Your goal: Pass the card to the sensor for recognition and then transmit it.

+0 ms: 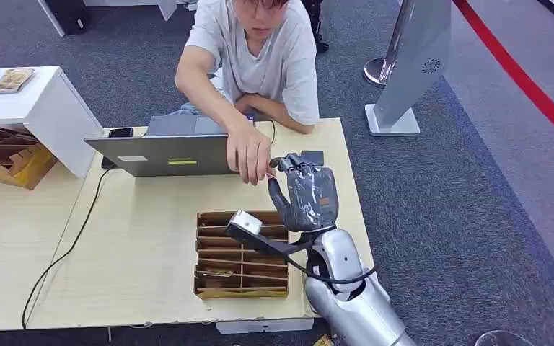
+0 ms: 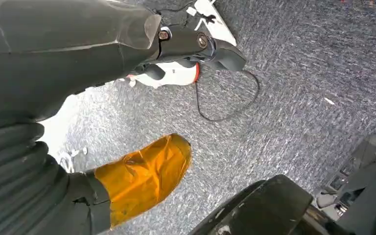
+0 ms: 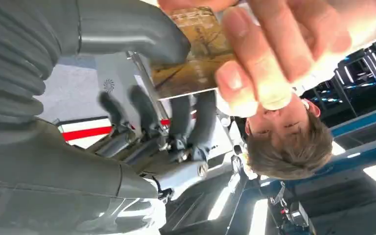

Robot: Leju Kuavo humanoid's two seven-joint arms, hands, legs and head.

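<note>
The right arm (image 1: 353,295) rose from the near edge of the table (image 1: 137,245) with the right hand (image 1: 304,193) raised upright, palm turned toward the person. Just in front of the arm, on the table, lay a cardboard tray (image 1: 242,254) divided into slots, and a small white-topped sensor (image 1: 245,223) sat over the tray's far edge on a dark arm.

In the right wrist view, the card (image 3: 196,54), brown and printed, stood between the robot's thick grey thumb (image 3: 127,32) and its darker fingers (image 3: 196,115). The thumb tip lay against the card's edge. The person's hand (image 3: 269,54) gripped the card from the other side, with fingertips over its face. Whether the right hand was still gripping the card or had released it could not be told.

In the head view, the person's hand (image 1: 249,153) met the robot's fingertips above the table, just past the tray. Behind it stood an open laptop (image 1: 162,153), with a black phone (image 1: 120,132) beside it and a cable (image 1: 65,249) trailing toward the near edge.

The left hand (image 2: 142,176), its thumb under an amber cover, hung above grey carpet (image 2: 293,98); whether it was open or closed could not be told.
</note>
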